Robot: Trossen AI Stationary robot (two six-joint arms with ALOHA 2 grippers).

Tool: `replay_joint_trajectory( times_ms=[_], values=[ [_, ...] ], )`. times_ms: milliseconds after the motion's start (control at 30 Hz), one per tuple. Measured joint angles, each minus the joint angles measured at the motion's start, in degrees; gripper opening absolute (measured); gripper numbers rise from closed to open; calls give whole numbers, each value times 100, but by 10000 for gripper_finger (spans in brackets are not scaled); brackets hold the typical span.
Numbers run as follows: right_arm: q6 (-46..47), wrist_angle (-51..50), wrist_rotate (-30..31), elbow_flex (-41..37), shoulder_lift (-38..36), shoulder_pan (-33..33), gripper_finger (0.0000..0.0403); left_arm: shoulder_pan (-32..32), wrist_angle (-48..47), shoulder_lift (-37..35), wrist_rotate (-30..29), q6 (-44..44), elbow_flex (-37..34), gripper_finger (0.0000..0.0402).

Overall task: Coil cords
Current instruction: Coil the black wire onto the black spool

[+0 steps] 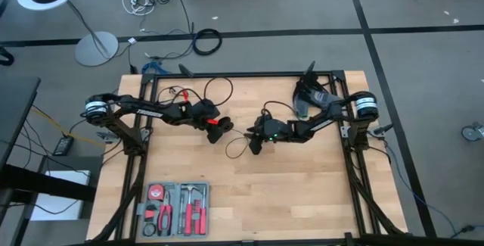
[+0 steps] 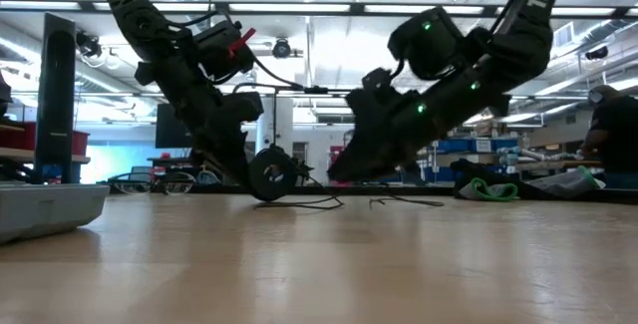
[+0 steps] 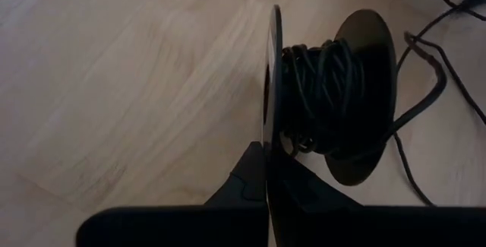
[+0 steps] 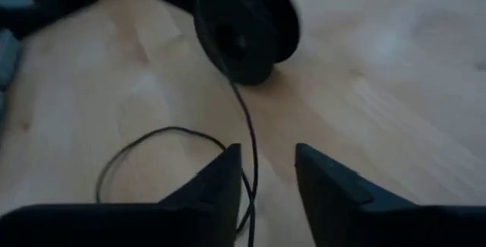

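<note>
Item 1, left gripper (image 3: 267,172): its two dark fingers are pressing together on the thin rim of a black round spool (image 3: 326,95), which is standing on edge on the light wooden tabletop (image 1: 302,193). In the high view this gripper (image 1: 219,127) is sitting left of the table's middle, with red parts showing at its tip. In the low view the spool (image 2: 270,174) is touching the table surface below the left arm.

Item 2, thin black cord (image 3: 323,87): many turns are lying wound around the spool's core between its two flat discs. A loose length (image 4: 244,118) is running from the spool (image 4: 247,26) across the wood toward the right gripper, and a further slack loop (image 4: 144,144) is lying on the table beside that gripper's fingers. In the high view the loose cord (image 1: 236,144) is curving between the two grippers.

Item 3, right gripper (image 4: 266,175): its two dark fingers are standing apart with a clear gap, low over the table; the cord strand is passing just beside the inner edge of one finger, not clamped. In the high view it (image 1: 255,144) is sitting near the table's middle, just right of the spool.

Item 4, grey tray of red-handled hand tools (image 1: 175,209): resting at the table's near-left edge, well apart from both grippers.
</note>
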Motion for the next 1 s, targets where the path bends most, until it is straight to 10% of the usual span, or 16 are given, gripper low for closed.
replay_joint_trajectory(
  times_ms=[333,633,1000],
  values=[
    [-130,-90,-83,598,796,0,184,2,30,0,-11,-29,-2,0],
    [-326,-325,120,621,656,-7,15,2,9,-1,-6,-33,0,0],
    [-772,-316,104,629,-21,-286,3,2,9,-2,14,-35,0,0]
  ],
)
